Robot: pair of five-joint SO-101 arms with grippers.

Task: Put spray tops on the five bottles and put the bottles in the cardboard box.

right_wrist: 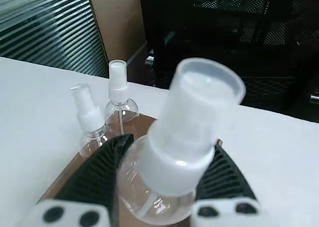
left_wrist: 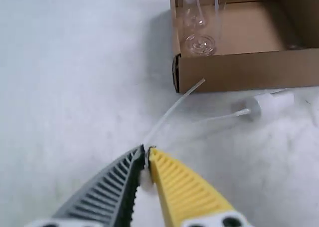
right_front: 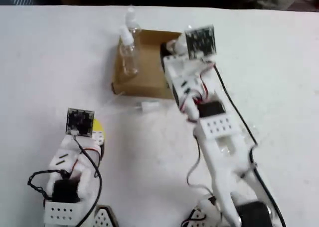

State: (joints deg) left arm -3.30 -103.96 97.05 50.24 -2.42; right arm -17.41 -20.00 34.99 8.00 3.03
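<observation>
Right tool (right_wrist: 169,152) gripping bottle (right_wrist: 144,189) over cardboard box (right_front: 149,80); left tool (left_wrist: 147,151) pinching spray top (left_wrist: 173,109)

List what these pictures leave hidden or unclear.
1. High view: the right arm covers part of the brown cardboard box, so the bottle count inside is uncertain.
2. Left wrist view: the left gripper pinches a thin clear tube; any spray head is hidden between its fingers.
3. Right wrist view: the frame edge cuts off the base of the clear capped bottle in the right gripper.
</observation>
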